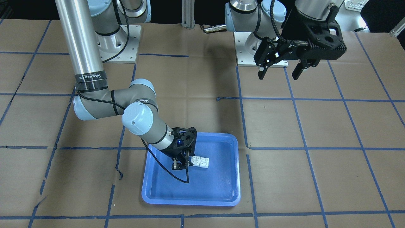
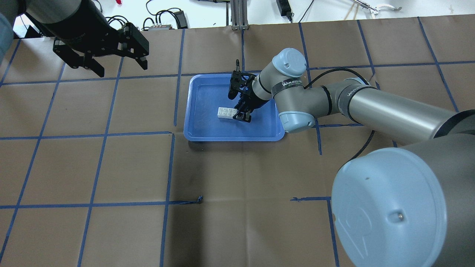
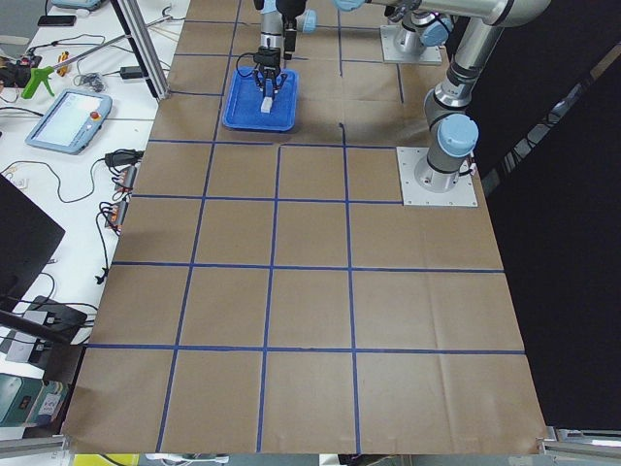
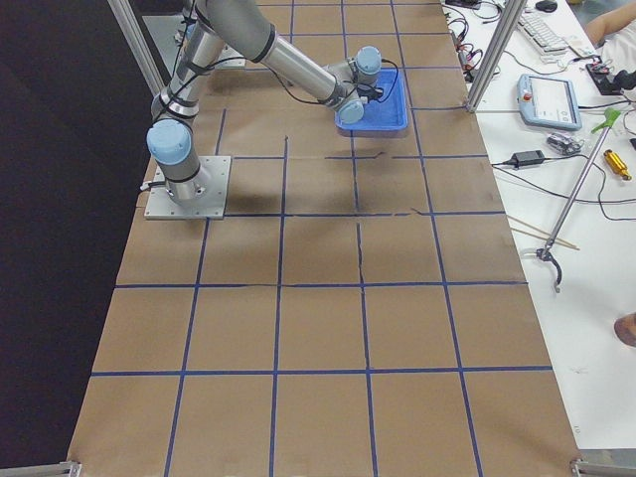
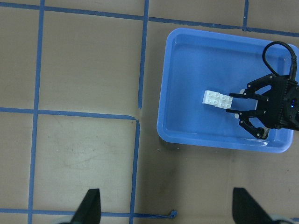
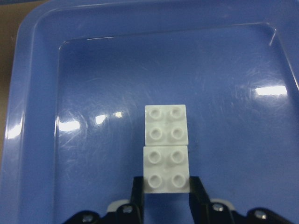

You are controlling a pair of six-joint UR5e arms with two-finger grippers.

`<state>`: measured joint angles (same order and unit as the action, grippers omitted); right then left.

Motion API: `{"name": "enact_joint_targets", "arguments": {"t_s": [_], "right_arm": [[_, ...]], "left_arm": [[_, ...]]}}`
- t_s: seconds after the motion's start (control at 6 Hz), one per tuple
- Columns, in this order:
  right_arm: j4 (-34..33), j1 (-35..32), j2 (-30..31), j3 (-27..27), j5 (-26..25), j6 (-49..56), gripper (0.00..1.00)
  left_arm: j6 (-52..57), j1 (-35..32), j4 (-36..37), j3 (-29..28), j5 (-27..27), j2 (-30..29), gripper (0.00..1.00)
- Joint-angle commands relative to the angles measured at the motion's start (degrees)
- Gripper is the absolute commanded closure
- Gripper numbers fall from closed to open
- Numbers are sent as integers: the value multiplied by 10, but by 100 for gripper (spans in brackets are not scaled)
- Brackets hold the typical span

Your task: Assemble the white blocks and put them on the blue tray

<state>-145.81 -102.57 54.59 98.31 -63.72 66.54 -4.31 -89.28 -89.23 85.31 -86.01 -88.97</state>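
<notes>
Two white blocks lie end to end and touching on the floor of the blue tray (image 1: 190, 202); they show in the front view (image 1: 200, 161) and the overhead view (image 2: 225, 112). In the right wrist view the near block (image 6: 167, 170) sits between my fingers and the far block (image 6: 166, 128) lies just beyond it. My right gripper (image 1: 184, 161) is low inside the tray, shut on the near block, its fingers against both sides. My left gripper (image 1: 277, 75) is open and empty, high above the table and far from the tray.
The table is covered in brown paper with a grid of blue tape lines. The two arm base plates (image 1: 121, 44) stand at the robot's side. The tray (image 2: 233, 139) holds nothing but the blocks and my right gripper (image 2: 237, 113).
</notes>
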Motion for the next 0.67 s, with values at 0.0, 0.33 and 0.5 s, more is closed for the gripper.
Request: {"name": "enact_joint_targets", "arguments": {"t_s": [0.0, 0.33, 0.5], "right_arm": [[0, 0, 0, -1, 0, -1, 67], [1, 0, -1, 1, 2, -12, 32], [1, 0, -1, 1, 2, -13, 15]], "left_arm": [[-3, -1, 0, 1, -1, 0, 0], [-5, -2, 7, 7, 0, 1, 0], [-5, -1, 6, 7, -1, 1, 0]]}}
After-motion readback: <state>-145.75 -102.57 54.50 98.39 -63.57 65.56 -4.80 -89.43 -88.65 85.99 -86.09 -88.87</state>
